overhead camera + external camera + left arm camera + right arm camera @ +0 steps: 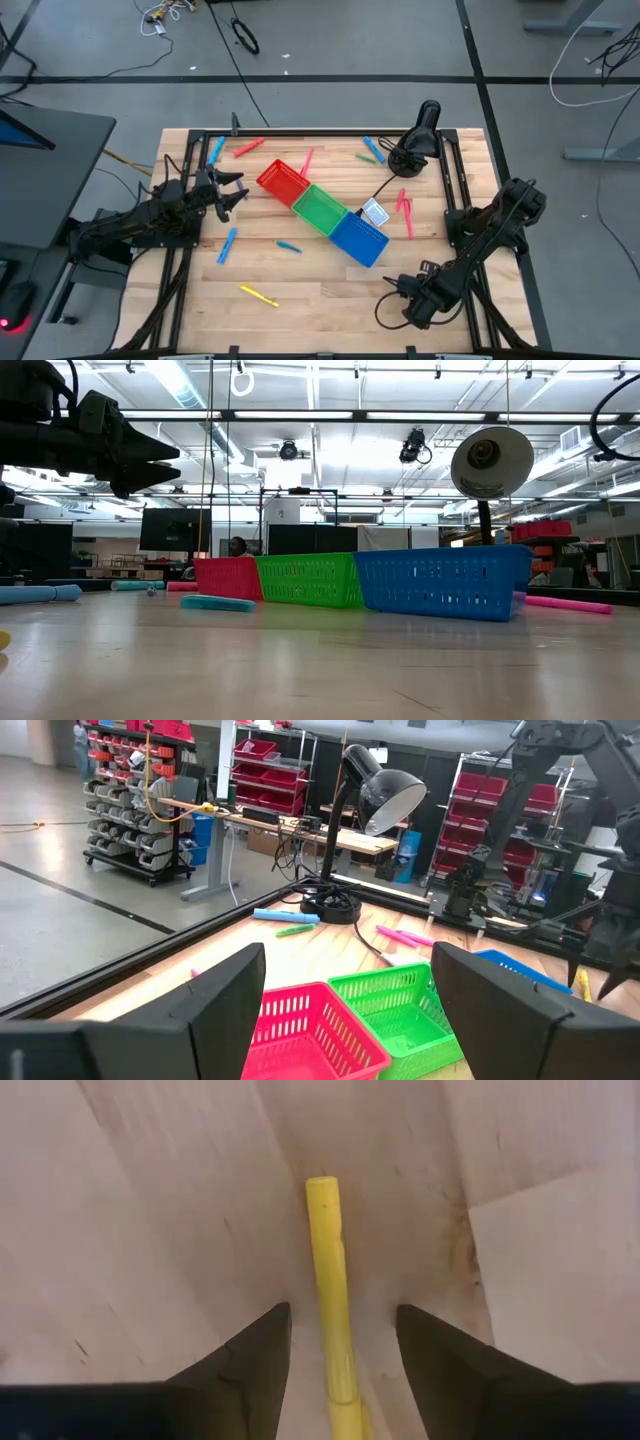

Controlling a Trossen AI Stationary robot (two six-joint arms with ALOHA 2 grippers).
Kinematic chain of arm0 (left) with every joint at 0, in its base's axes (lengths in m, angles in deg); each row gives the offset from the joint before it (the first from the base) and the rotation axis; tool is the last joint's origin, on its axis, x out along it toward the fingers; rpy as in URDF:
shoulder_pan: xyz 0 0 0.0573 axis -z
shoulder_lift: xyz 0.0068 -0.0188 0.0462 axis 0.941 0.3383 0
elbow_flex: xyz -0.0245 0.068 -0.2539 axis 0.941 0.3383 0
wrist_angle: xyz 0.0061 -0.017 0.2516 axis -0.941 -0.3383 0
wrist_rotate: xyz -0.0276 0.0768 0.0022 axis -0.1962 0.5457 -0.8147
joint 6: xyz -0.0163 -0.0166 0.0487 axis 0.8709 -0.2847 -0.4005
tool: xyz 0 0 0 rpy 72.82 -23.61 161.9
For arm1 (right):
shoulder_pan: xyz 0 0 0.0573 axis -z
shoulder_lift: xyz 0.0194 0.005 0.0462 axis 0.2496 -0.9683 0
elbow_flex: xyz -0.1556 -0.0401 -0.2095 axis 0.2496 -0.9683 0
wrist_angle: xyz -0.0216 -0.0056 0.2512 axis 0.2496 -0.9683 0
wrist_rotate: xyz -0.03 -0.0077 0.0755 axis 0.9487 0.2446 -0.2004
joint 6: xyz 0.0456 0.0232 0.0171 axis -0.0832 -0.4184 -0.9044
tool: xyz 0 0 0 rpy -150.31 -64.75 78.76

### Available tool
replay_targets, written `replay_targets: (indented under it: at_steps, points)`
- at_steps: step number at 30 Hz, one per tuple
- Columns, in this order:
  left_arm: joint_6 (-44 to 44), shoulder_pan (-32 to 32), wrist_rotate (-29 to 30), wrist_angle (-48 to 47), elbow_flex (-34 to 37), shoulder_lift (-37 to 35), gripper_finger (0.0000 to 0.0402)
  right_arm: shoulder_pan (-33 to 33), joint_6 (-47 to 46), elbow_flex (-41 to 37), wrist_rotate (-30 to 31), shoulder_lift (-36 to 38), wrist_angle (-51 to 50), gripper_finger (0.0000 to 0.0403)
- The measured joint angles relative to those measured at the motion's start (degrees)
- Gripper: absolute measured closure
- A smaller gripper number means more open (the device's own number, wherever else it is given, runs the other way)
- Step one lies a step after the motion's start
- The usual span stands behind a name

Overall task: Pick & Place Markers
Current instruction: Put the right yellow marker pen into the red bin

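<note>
With its fingers spread on either side of a yellow marker point(333, 1330) on the bench point(330, 290), the right claw point(338, 1370) should close squarely on the barrel before lifting. Other markers lie scattered round the red, green and blue bins point(322, 211). Near the red bin, the left claw point(232, 193) hangs open and empty.

A yellow marker point(331, 1320) lies on pale wood between the right tool's point(341, 1342) spread fingers (neither touching it).

Both arms are black and jointed with looping black cables, each end effector point(236, 192) bearing two dark wedge-shaped fingers point(225, 995).
</note>
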Motion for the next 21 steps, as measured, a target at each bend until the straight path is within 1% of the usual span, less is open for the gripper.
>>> replay_targets:
  at_steps: [6,15,21]
  points:
    - [0.0,0.0,0.0,0.0,0.0,0.0,0.011,0.1,-0.5,-1.6,0.5,0.0,1.1,0.0245]
    - [0.0,0.0,0.0,0.0,0.0,0.0,0.011,0.0,0.6,-1.7,3.0,0.0,0.3,0.0318]
    - [0.0,0.0,0.0,0.0,0.0,0.0,0.011,0.1,-1.8,-1.7,2.8,-0.1,0.0,0.0364]
